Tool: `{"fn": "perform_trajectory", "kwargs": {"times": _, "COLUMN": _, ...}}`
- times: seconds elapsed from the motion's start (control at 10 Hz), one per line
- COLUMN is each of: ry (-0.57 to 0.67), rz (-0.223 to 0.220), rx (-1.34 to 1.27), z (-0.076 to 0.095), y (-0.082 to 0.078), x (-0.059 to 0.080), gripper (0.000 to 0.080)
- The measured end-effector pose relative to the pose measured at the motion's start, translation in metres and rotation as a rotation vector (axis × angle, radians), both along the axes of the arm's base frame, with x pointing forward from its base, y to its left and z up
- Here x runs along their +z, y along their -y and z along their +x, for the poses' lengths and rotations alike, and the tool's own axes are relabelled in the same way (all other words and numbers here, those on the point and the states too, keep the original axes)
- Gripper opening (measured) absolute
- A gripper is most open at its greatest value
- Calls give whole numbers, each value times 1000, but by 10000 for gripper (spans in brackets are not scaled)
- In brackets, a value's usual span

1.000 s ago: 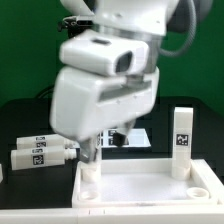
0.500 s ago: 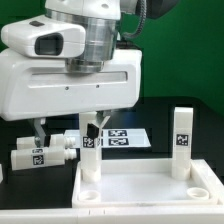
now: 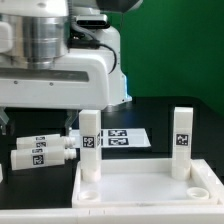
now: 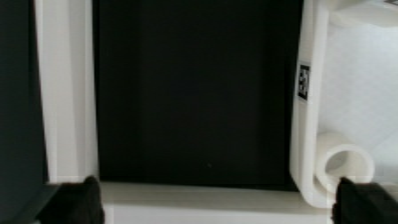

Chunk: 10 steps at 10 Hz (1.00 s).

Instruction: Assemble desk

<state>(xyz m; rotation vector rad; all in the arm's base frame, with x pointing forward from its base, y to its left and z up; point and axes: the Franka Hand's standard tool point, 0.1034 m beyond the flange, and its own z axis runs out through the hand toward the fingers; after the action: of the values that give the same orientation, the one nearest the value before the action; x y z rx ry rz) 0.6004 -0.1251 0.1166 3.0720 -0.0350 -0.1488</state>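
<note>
The white rimmed tabletop lies at the front. Two tagged legs stand upright in its far corner sockets, one on the exterior view's left and one on the right. Loose legs lie on the black table to the left. The arm's white hand hangs above them, clear of the standing legs; its fingers are not clear there. In the wrist view my gripper is open and empty, with the tabletop's tagged rim by one finger.
The marker board lies flat behind the tabletop. In the wrist view a white strip runs along the other side and a white band lies between the fingers; I cannot tell what they are.
The hand has come off the left standing leg and moved up and to the exterior view's left. That leg now stands alone in its socket.
</note>
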Motion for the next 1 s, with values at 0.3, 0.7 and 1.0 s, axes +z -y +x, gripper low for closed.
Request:
{"fn": "perform_trajectory", "kwargs": {"times": 0.3, "ry": 53, "rz": -19, "rx": -135, "z": 10, "y": -4, "x": 0, "gripper": 649}}
{"fn": "perform_trajectory", "kwargs": {"times": 0.7, "ry": 64, "rz": 84, "rx": -575, "z": -26, "y": 20, "x": -13, "gripper": 649}}
{"fn": "perform_trajectory", "kwargs": {"times": 1.0, "ry": 56, "rz": 115, "rx": -849, "z": -35, "y": 25, "x": -19, "gripper": 649}}
